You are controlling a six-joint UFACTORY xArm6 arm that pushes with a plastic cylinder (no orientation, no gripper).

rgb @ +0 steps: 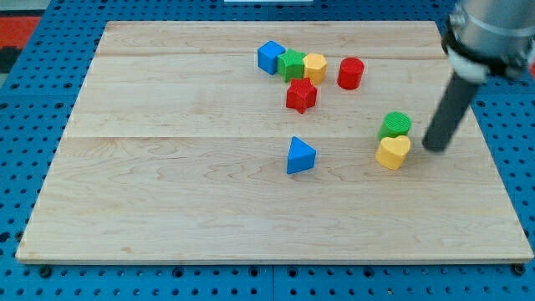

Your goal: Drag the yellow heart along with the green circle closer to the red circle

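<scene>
The yellow heart (393, 152) lies at the view's right, with the green circle (395, 124) touching it just above. The red circle (350, 73) stands further up and a little left, near the top. My tip (434, 148) is just right of the yellow heart, a small gap away, and below right of the green circle. The rod rises from it to the arm at the view's top right.
A blue cube (270, 57), a green block (292, 64) and a yellow hexagon (315, 67) stand in a row left of the red circle. A red star (301, 95) lies below them. A blue triangle (300, 155) lies mid-board. The wooden board (167, 167) sits on blue pegboard.
</scene>
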